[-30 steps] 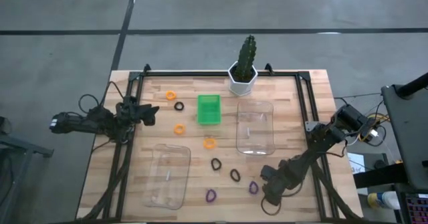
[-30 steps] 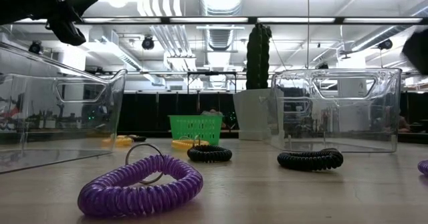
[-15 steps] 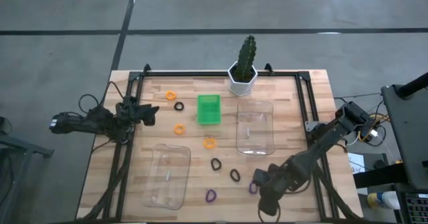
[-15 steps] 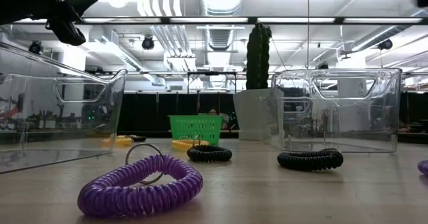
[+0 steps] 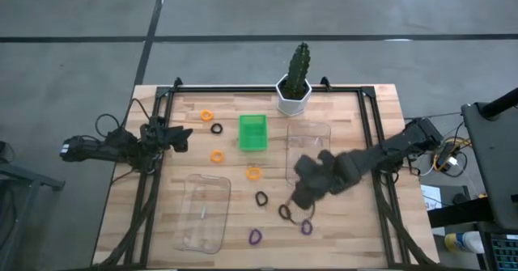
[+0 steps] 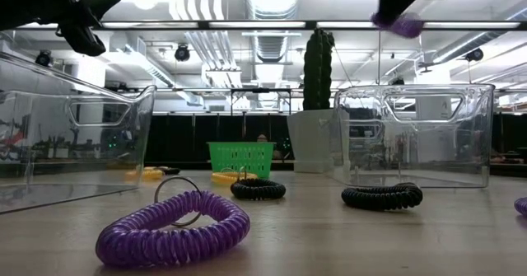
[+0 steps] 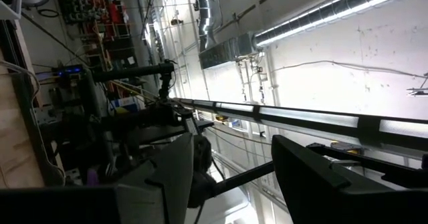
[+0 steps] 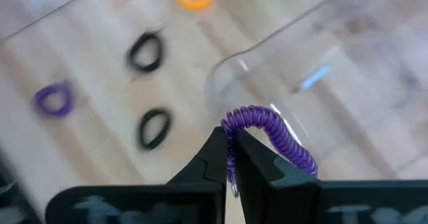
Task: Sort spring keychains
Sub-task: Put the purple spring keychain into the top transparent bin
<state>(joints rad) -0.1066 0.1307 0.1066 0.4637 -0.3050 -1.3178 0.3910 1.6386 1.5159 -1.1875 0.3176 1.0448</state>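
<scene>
- Right gripper (image 8: 231,158) is clamped on a purple spring keychain (image 8: 271,134), holding it above the bench (image 5: 380,117) at the near corner of the right clear box (image 5: 308,152).
- Left gripper (image 5: 183,138) waits at the bench's left edge, its fingers spread apart with nothing between them.
- Both clear boxes are smooth, see-through plastic with rounded corners; the left clear box (image 5: 201,211) lies toward the near-left part of the wood-plank bench.
- Green tray (image 5: 252,131) is a small ribbed basket just left of the right clear box.
- Held keychain is a tight glossy coil, arching up from the fingertips and hanging free at its far end.
- Loose on the bench: a purple coil (image 5: 255,237), another purple coil (image 5: 307,227), two black ovals (image 5: 261,198) (image 5: 285,212), a third black one (image 5: 216,129), and three orange rings (image 5: 254,173) (image 5: 217,155) (image 5: 206,115).
</scene>
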